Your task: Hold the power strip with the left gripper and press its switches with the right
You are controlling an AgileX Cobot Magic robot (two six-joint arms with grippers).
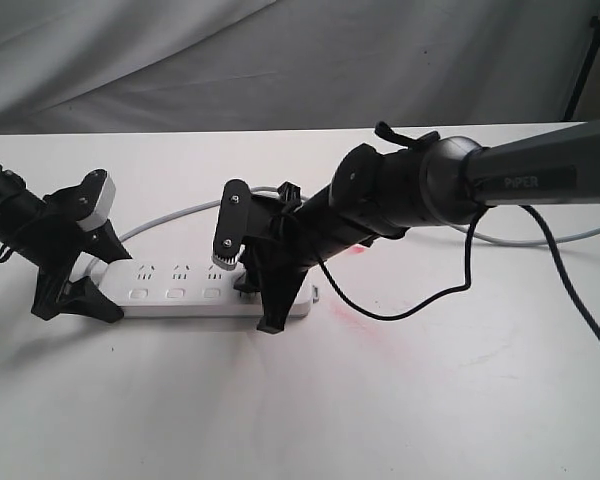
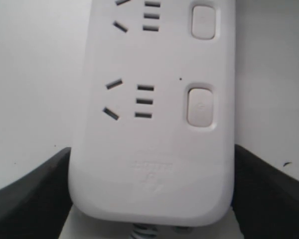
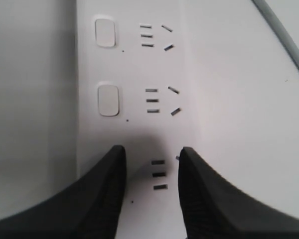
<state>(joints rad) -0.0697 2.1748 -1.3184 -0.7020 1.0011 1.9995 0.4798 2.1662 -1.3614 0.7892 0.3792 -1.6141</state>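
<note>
Layout: long flat white plastic power strip [image 1: 180, 287] lies on a white table [image 1: 400, 410], with its light grey cord [image 1: 170, 218] curving away behind it. Left gripper [image 2: 152, 169] clamps the strip's cord end, one black finger [image 2: 30, 199] flush against each long side. Right gripper [image 3: 150, 154] stands over the socket face, fingers slightly spread with nothing between them, near the small white rounded switches [image 3: 108, 100]; whether it touches cannot be told.

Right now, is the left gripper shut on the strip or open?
Shut on it: in the left wrist view the left gripper has its fingers flush against both long edges of the power strip, no gap.
</note>
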